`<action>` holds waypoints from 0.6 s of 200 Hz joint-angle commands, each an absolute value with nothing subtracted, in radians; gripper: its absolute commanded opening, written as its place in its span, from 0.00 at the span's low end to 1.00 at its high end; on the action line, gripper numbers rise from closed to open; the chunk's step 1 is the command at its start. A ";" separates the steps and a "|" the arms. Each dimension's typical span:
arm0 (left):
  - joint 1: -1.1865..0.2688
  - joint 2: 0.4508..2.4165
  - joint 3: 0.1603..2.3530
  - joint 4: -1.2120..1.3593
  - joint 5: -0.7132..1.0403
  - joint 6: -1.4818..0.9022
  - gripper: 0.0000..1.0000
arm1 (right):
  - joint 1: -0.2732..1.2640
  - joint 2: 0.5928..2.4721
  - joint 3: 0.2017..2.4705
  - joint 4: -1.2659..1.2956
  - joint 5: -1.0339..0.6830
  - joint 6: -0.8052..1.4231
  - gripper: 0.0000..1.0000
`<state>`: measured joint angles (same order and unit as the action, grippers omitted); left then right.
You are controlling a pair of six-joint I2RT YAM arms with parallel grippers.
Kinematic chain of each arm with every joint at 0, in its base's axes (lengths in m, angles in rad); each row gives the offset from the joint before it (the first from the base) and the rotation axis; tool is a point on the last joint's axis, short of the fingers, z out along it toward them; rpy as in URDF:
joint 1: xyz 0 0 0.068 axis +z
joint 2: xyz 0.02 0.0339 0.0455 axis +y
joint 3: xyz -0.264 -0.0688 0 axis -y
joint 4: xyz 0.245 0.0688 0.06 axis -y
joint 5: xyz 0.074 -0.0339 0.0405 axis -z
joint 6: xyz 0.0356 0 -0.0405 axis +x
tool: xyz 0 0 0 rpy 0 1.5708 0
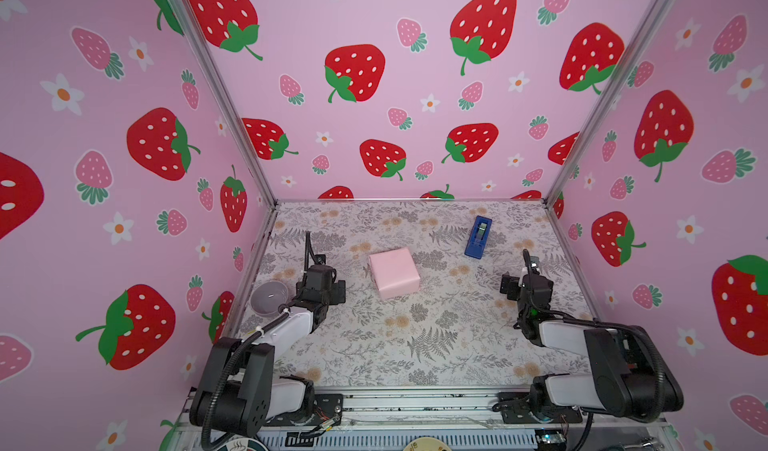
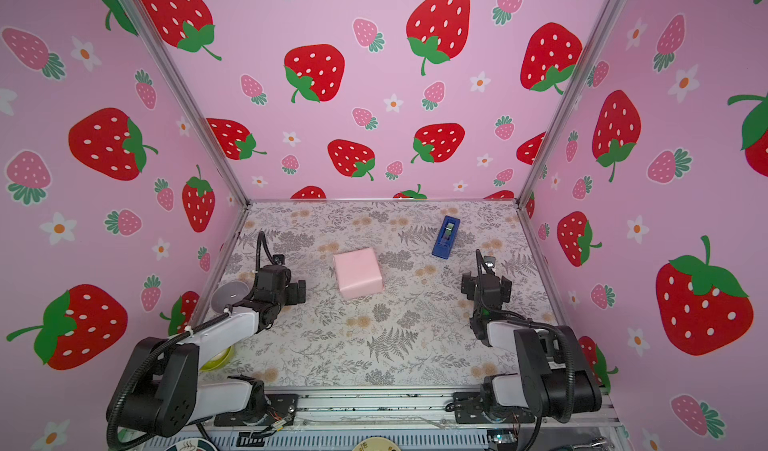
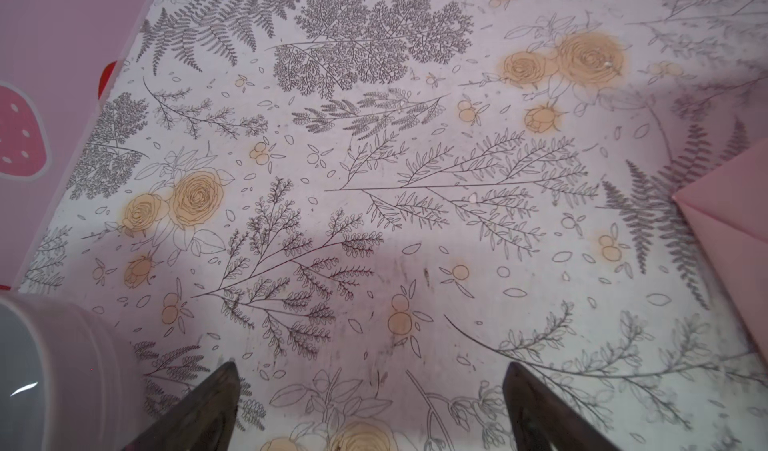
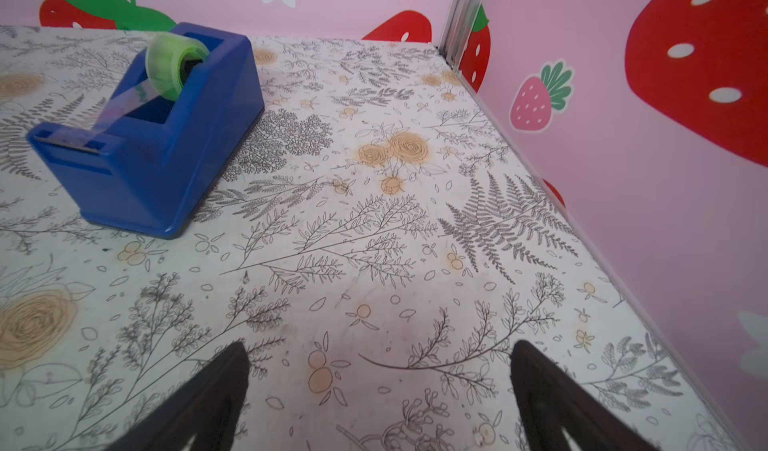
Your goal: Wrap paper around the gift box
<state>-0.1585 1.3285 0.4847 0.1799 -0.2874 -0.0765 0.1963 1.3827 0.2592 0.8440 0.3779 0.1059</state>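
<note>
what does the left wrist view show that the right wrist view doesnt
Only the left wrist view: a folded corner of the pink paper and the rim of a translucent bowl. Only the right wrist view: the blue tape dispenser with its green roll. Both: the floral table, the strawberry wall, and dark fingers spread open, of the left gripper and right gripper respectively.

pink paper (image 1: 394,272) fully wraps the gift box.

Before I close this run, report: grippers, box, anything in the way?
Left gripper, right gripper open, empty. Gift box wrapped in pink paper, untouched. Tape dispenser stands apart.
</note>
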 commanded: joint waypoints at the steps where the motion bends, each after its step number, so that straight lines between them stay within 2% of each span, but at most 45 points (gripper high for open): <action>1: -0.127 1.350 0.467 0.484 -0.254 0.011 0.99 | 0.177 1.407 0.196 1.243 0.279 -0.002 1.00; 42: -0.070 1.416 0.456 0.646 -0.121 0.026 0.99 | 0.120 1.581 0.189 1.421 0.228 0.038 1.00; 58: -0.056 1.471 0.451 0.710 -0.088 0.027 0.99 | 0.111 1.561 0.262 1.241 0.179 0.031 1.00; 92: 0.007 1.563 0.458 0.786 -0.030 -0.029 0.99 | 0.118 1.570 0.254 1.284 0.222 0.039 1.00; 120: 0.007 1.553 0.464 0.746 -0.027 -0.025 0.99 | 0.120 1.567 0.254 1.273 0.225 0.037 1.00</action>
<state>0.0051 1.5593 0.4599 0.6888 -0.0628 -0.0196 0.1196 1.5730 0.2443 1.2457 0.2256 0.0479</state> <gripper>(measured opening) 0.993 0.994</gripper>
